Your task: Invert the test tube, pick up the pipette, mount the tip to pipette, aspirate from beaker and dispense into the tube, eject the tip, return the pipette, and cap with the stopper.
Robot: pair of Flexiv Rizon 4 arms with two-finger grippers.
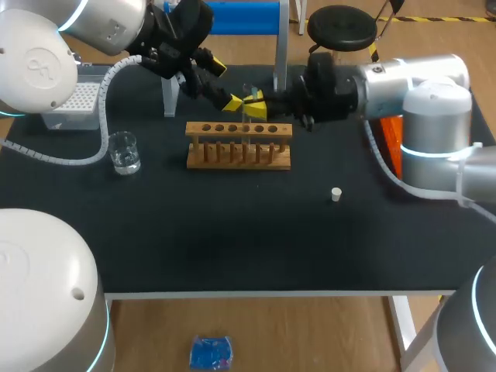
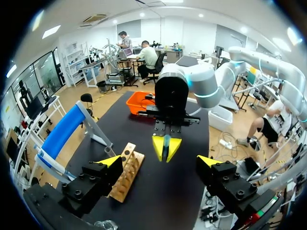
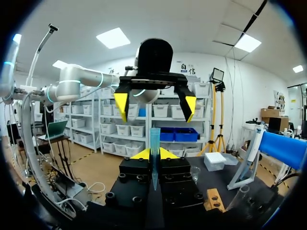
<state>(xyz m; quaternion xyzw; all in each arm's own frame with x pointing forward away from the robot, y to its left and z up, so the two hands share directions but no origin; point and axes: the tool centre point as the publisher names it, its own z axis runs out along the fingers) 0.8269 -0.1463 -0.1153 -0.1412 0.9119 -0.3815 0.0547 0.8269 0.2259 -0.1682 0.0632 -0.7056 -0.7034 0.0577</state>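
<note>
One small white stopper point(image 1: 336, 194) lies on the black counter point(image 1: 232, 240), nearer the front edge than the wooden rack point(image 1: 240, 156) and off to the rack's right. Roughly level with the rack and well to its left stands a clear glass beaker point(image 1: 124, 152). The rack itself is light wood, with a row of round holes along its top bar.

Just behind the rack and above it, the right hand point(image 2: 166, 147) is clenched on the pipette tip point(image 3: 154, 141), its yellow tips pressing it from two sides. The pipette tip is slim and clear with a faint blue tint. It stands upright, flat-rimmed at the top and narrowing toward its lower end, with both ends showing past the fingers.

Facing it from the rack's left side, the left hand point(image 3: 156, 104) is released, its yellow tips spread wide and clear of the pipette tip.

Farther back, a white tip box point(image 1: 74, 101) sits beyond the rack at the far left, and an orange bin point(image 1: 393, 139) at the far right.
</note>
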